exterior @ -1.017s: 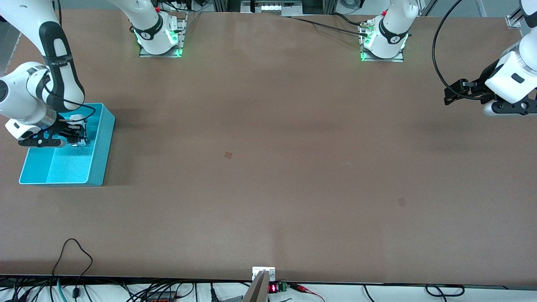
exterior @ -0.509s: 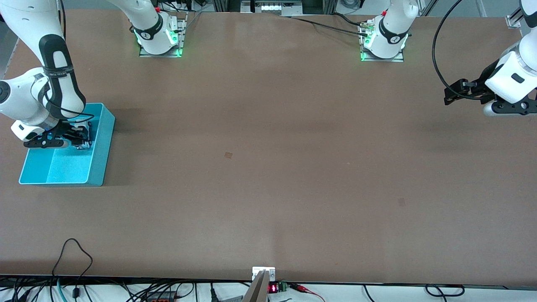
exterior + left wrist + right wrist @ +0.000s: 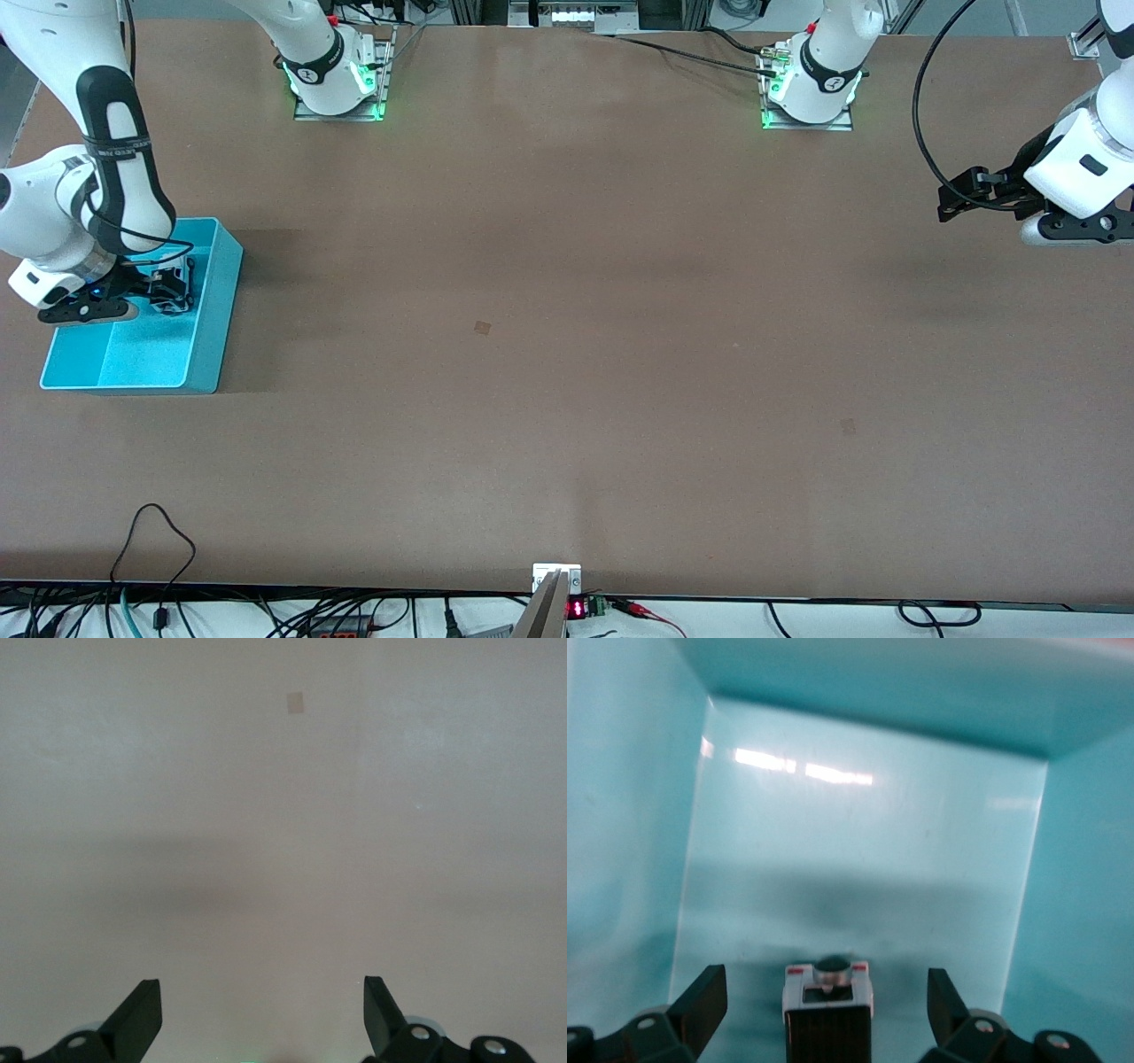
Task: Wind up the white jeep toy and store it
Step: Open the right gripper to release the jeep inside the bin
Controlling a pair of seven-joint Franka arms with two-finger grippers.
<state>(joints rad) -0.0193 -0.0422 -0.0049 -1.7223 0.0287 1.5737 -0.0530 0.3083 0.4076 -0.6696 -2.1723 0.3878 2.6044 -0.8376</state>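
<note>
Teal bin [image 3: 213, 301], right gripper [image 3: 824, 1005] newly opened, white jeep toy [image 3: 828, 1005] released

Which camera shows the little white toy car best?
The right wrist view: the toy car sits on the floor of the blue bin, between the open right gripper fingers. The front view shows it partly hidden by the gripper. The left wrist view misses it.
</note>
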